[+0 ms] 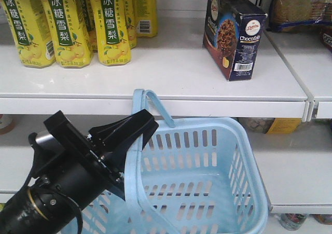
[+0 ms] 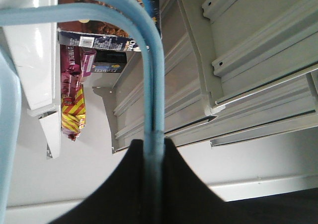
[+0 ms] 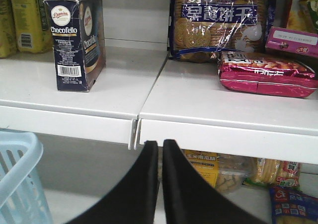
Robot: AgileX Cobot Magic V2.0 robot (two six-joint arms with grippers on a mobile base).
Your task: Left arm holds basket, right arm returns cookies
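Cookies (image 1: 234, 32) upright on shelf (image 1: 171, 78), upper right; basket (image 1: 207, 192) empty. Left gripper (image 1: 136, 128) clamps basket handle, right gripper (image 3: 160, 169) closed, empty. Looks done.

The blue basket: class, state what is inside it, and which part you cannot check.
The basket looks empty; only its bare slotted floor shows. The left gripper, shut on a handle, hides the near-left corner. The cookies stand on the shelf.

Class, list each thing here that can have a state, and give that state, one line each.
Basket: empty, hanging by its handle.
Left tool: shut on the basket handle.
Right tool: shut, holding nothing.
Cookie box: upright on the shelf, closed.
Yellow bottles: upright on the shelf.
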